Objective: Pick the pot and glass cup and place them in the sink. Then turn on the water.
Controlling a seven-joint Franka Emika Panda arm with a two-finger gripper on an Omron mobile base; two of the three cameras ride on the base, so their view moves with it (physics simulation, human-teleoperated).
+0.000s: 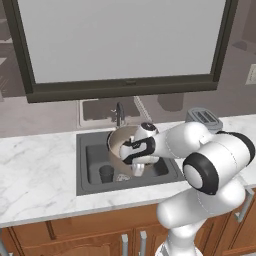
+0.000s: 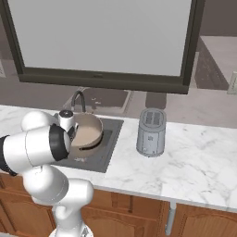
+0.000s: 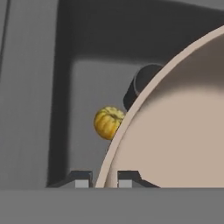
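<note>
Holding the pot (image 1: 121, 141) over the sink (image 1: 85, 150): the gripper (image 3: 105, 180) has its two tips pressed in on the pot's rim, one on each side of the thin wall, as the hand view shows at bottom centre. In the left base view the pot sits at frame centre, tilted, its pale inside facing the camera; whether its base already touches the basin floor cannot be told.

Progress, judged from how things lie:
- Glass cup (image 1: 106, 173): already in the sink, upright at the lower left of the basin in the left base view. In the hand view it is the dark cylinder at upper centre, partly hidden behind the pot's rim.
- Pot: above or within the sink outline, not yet let go. Step in hand is the placing.
- Water: no blue stream under the faucet (image 1: 119, 113). Tap not yet on.

Left to do: set the pot down, release, then work the faucet at the back edge of the sink.

Look of the pot: wide, round, taupe-grey outside, pale beige inside, thin rim. It takes up most of the basin's right half in the left base view and stands far larger than the cup.

Also noted: a small yellow-orange ribbed object (image 3: 108, 122) lies on the sink floor just beside the pot's rim, at centre left of the hand view. A toaster (image 2: 151, 132) stands on the marble counter (image 2: 199, 162), right of the sink.
</note>
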